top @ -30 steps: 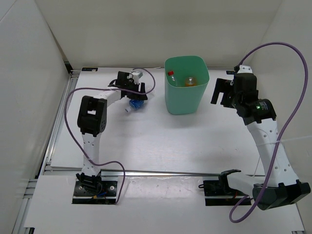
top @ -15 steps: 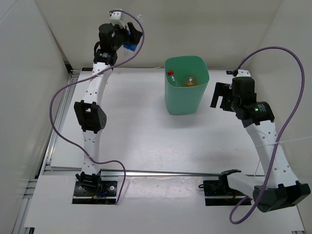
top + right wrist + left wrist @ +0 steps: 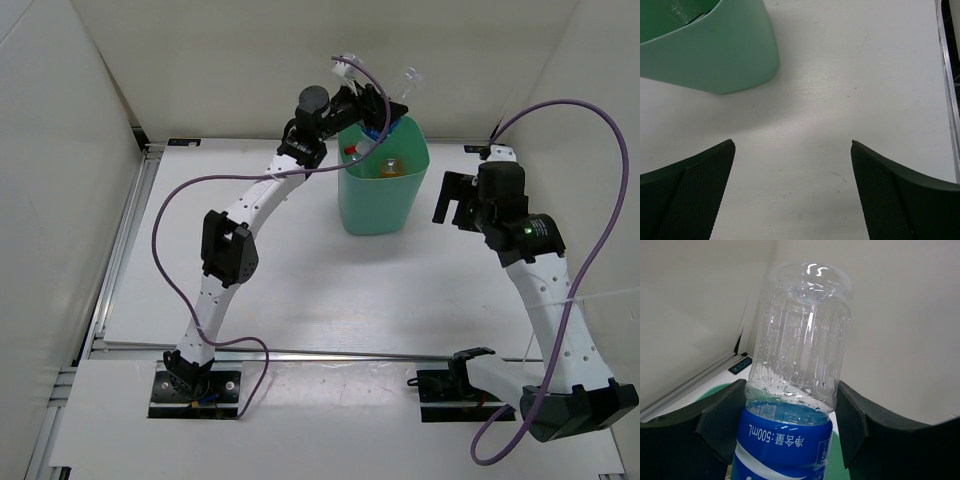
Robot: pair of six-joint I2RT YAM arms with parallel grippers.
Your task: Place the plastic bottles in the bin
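My left gripper [image 3: 372, 118] is shut on the clear bottle with the blue label [image 3: 392, 108] and holds it over the back rim of the mint-green bin [image 3: 383, 195]. In the left wrist view the bottle [image 3: 797, 365] fills the space between both fingers, its base pointing away. Inside the bin lie the orange bottle [image 3: 390, 166] and a bottle with a red cap [image 3: 351, 151]. My right gripper [image 3: 452, 198] is open and empty, well above the table to the right of the bin, whose side shows in the right wrist view [image 3: 710, 50]. The dark-label bottle is not visible.
White walls close in the table [image 3: 280, 270] at the back and sides. A purple cable [image 3: 180, 200] loops from the left arm, another [image 3: 590, 230] from the right arm. A metal rail [image 3: 120, 250] runs along the table's left edge.
My left arm has lifted the blue-label bottle off the table at the left, swung it high along the back wall and rightward to above the bin. My right gripper has barely moved.
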